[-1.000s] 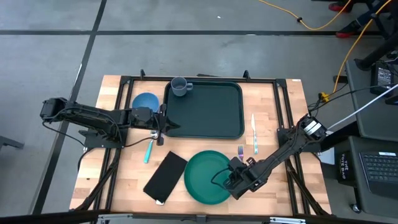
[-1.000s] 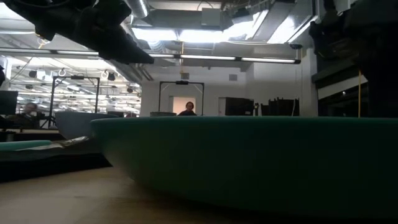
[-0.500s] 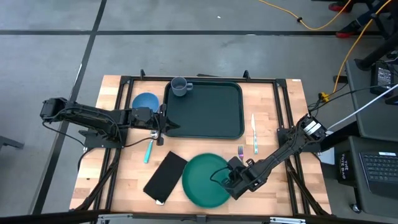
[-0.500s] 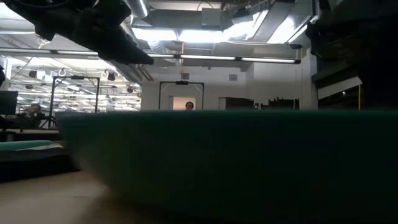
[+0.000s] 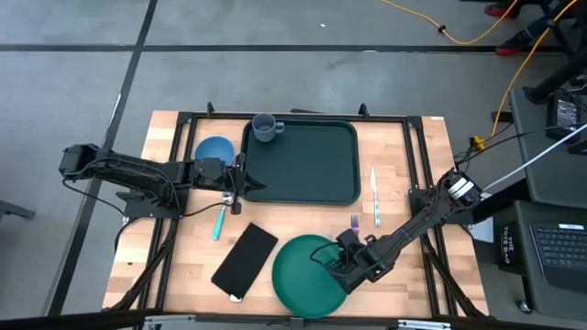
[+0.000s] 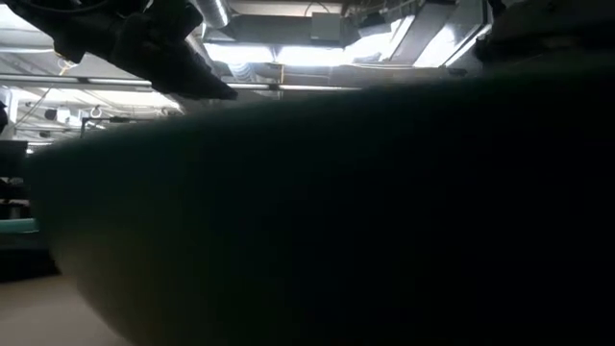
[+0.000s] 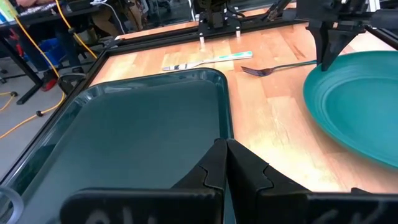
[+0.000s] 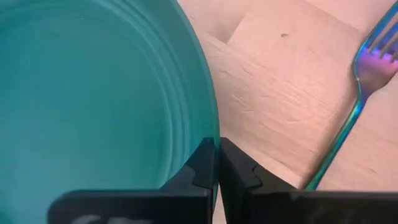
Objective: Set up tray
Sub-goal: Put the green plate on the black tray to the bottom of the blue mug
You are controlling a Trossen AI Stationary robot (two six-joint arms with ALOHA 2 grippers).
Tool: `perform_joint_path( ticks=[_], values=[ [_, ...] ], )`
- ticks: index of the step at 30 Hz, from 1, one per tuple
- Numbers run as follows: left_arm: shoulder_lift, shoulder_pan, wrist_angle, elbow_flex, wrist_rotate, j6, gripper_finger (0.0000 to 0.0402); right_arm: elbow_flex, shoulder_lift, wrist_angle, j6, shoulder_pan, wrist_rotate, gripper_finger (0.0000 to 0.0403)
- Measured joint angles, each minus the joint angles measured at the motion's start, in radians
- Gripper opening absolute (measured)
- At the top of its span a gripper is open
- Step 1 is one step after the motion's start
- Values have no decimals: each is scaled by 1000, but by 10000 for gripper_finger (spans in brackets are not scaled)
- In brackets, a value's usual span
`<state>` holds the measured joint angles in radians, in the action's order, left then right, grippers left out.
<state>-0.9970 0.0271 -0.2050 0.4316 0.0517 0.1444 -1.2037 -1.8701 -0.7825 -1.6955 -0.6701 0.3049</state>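
Note:
The dark green tray [image 5: 307, 165] lies at the table's middle far side, with a grey cup [image 5: 266, 127] standing on its far left corner. My left gripper [image 5: 241, 189] is shut in the air above the tray's left rim, near its near left corner. A round green plate [image 5: 307, 275] lies at the near edge and fills the low view [image 6: 317, 211]. My right gripper [image 5: 343, 266] is shut on the plate's right rim. My left gripper is shut well above the tray's rim [image 7: 231, 134] at the near left corner, coming level from the table's left. Its fingers [image 7: 245, 168] do not touch the tray. The tray lies flat on the table. My right gripper pinches the plate's right rim [image 8: 210, 127] between its two fingers, one on the inner side and one on the outer side. It comes from the table's right, slanting down. In the low view the plate's rim stands higher on the right.
A fork [image 5: 355, 223] and a knife [image 5: 375, 197] lie right of the tray, the fork close to my right gripper. A blue bowl [image 5: 215, 149] and a teal-handled spoon [image 5: 220, 220] lie left of the tray. A flat black rectangle [image 5: 245, 261] lies left of the plate.
My right gripper has shut on the plate's right rim. The plate has shifted toward the table's near edge and now looms much larger in the low view.

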Motion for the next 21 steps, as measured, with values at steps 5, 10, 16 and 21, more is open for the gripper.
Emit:
perform_joint_path(
  ticks=[5, 10, 16, 21],
  values=[
    [0, 0, 0, 0, 0, 0, 6, 0, 24, -45, -2, 0, -1, 10],
    [0, 0, -1, 0, 0, 0, 6, 0, 71, -106, -1, 0, 21, 10],
    [0, 0, -5, 0, 0, 0, 6, 0, 114, -179, -1, 7, 49, 10],
    [0, 0, -6, 0, 0, 0, 6, 0, 157, -245, 4, 27, 68, 10]
  ],
)
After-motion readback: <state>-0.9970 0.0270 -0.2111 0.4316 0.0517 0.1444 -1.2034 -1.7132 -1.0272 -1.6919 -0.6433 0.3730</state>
